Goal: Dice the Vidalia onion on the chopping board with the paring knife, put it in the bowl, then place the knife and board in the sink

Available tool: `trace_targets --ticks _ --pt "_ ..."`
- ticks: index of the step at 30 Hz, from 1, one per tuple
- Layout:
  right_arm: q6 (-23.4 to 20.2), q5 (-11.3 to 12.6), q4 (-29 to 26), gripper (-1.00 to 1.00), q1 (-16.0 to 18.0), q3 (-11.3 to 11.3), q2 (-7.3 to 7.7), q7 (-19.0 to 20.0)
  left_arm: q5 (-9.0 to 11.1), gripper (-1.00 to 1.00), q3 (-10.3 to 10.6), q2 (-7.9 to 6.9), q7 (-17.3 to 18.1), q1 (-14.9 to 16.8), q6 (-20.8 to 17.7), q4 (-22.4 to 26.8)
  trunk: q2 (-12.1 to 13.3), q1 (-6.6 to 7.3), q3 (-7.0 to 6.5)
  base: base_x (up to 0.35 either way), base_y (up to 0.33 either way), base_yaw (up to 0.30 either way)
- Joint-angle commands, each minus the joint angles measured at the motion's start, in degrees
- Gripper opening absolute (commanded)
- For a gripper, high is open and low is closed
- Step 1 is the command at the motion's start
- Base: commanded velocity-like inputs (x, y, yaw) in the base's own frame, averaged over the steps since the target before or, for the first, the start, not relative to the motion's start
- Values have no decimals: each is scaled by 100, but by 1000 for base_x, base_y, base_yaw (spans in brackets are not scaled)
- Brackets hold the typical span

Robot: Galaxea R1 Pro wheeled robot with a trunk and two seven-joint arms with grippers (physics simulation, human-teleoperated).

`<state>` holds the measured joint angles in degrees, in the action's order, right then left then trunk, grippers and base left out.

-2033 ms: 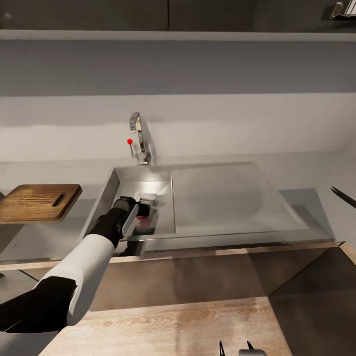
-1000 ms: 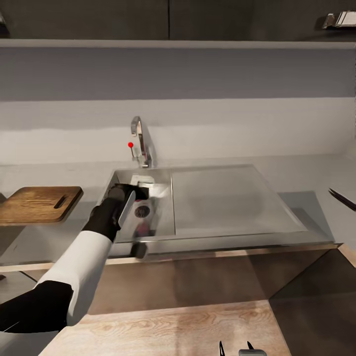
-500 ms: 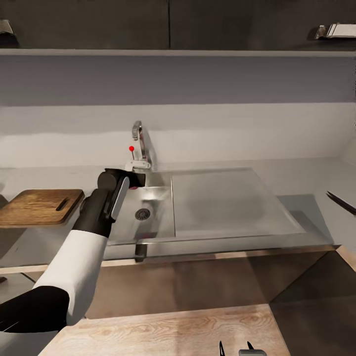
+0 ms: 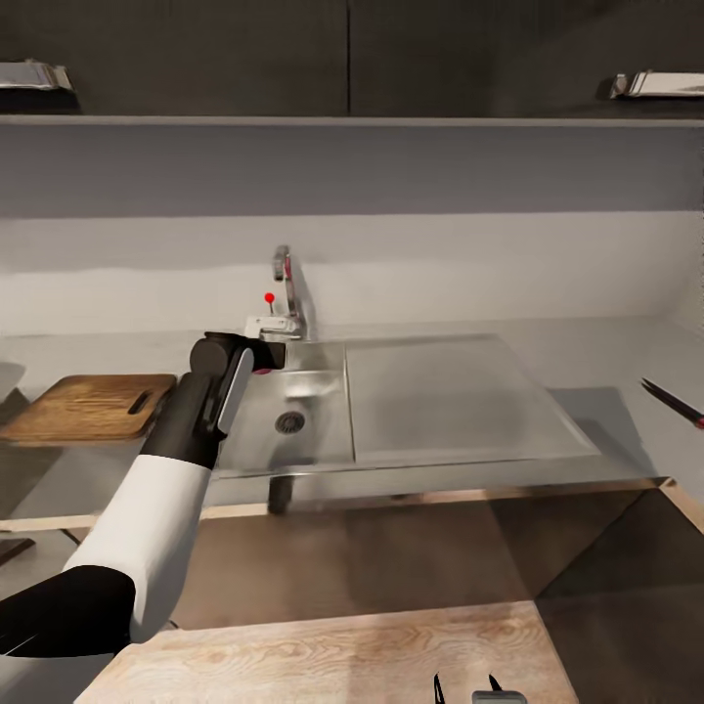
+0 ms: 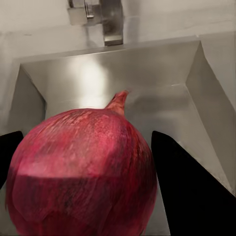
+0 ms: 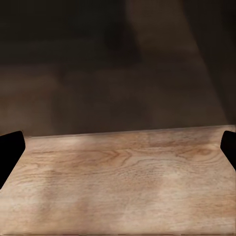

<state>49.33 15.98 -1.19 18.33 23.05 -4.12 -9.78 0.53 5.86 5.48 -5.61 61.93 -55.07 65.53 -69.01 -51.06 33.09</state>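
Left jaws, pinching the onion, have risen above the sink; right jaws seemingly spread.

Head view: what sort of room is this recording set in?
Most likely a kitchen, in simulation: a stainless sink with a chrome faucet is set into a long grey countertop, and a wooden chopping board lies beside it.

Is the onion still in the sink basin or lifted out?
Lifted: the onion sits clamped in the left tool, above the sink.
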Motion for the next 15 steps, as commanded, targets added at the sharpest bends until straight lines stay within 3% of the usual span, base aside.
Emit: trace_targets --ticks 1,15 --pt "16 36 5 100 4 50 -1 -24 0 -100 6 -2 -19 3 -21 4 -3 2 -4 -217 198 0" --pt "16 36 5 100 4 50 -1 -24 0 -100 3 -3 -20 3 -13 -7 -3 2 -129 -201 234 0"
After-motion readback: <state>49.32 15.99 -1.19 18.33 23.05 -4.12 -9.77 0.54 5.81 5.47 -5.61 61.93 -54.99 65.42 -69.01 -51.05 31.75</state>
